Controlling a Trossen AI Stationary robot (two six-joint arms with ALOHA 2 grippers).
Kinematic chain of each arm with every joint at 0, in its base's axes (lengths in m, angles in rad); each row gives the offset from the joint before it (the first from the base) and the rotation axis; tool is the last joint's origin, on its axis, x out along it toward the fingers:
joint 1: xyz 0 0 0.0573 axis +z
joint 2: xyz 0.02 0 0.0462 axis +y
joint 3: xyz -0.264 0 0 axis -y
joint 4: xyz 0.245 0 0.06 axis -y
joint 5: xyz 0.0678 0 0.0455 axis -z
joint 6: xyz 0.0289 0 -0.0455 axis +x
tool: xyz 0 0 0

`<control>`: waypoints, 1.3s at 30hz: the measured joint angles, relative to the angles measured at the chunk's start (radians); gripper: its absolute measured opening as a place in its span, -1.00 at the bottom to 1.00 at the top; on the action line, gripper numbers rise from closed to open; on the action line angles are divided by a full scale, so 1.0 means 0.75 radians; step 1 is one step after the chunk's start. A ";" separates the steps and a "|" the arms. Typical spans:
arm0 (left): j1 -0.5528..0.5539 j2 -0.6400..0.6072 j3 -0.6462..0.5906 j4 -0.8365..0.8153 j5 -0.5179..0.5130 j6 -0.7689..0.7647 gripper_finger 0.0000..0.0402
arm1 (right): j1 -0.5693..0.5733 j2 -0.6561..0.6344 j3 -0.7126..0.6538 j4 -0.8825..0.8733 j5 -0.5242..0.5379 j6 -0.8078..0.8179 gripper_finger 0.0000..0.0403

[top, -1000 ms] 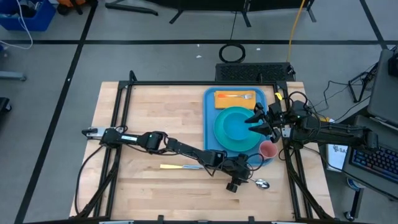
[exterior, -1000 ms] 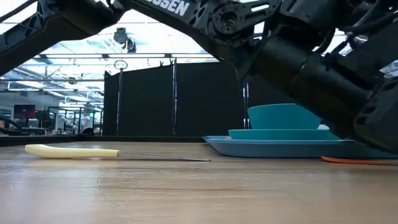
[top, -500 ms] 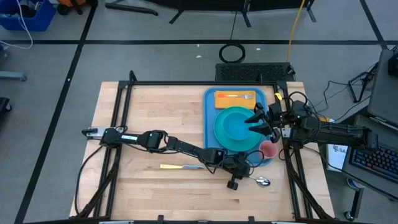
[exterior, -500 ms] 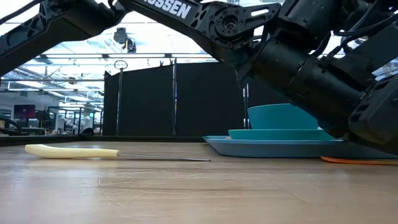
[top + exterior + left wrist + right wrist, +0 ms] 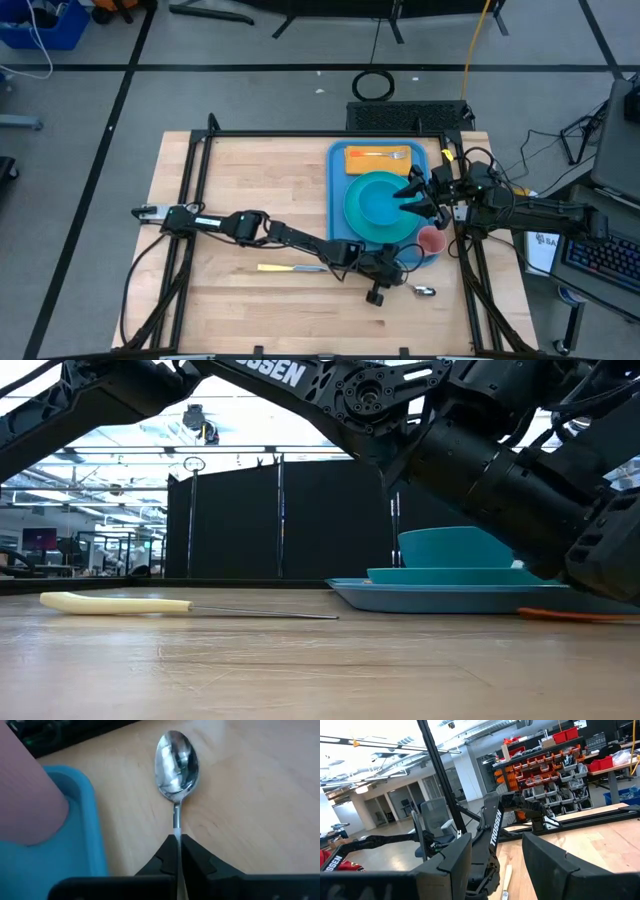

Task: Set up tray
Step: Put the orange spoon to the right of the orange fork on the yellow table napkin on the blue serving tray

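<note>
left pincer [image 5: 178,851]: clenched on the thin handle of the spoon [image 5: 176,766], low over the counter [image 5: 250,200] near its front right corner, just off the tray's front edge
spoon: bowl lies on the wood, pointing away from the fingers
right pincer [image 5: 410,196]: released, fingers apart, above the right side of the plate [image 5: 378,205]
tray [image 5: 338,190]: flat on the right half of the counter, holding the turquoise plate, a yellow-orange napkin [image 5: 378,158] at its far end and a pink cup [image 5: 432,241] at its front right corner
knife [image 5: 290,268]: cream-handled, on bare wood left of the left pincer
</note>
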 joint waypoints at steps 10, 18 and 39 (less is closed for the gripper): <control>-0.016 -0.018 0.000 -0.038 -0.035 0.031 -0.99 | 0.000 0.000 0.000 -0.005 0.000 0.000 -0.18; -0.019 -0.018 0.000 -0.047 -0.052 0.030 -0.99 | 0.000 0.000 0.000 -0.005 0.000 0.000 -0.18; -0.021 -0.108 -0.003 -0.261 -0.118 0.069 -1.00 | -0.001 -0.001 -0.001 -0.015 0.001 0.000 -0.18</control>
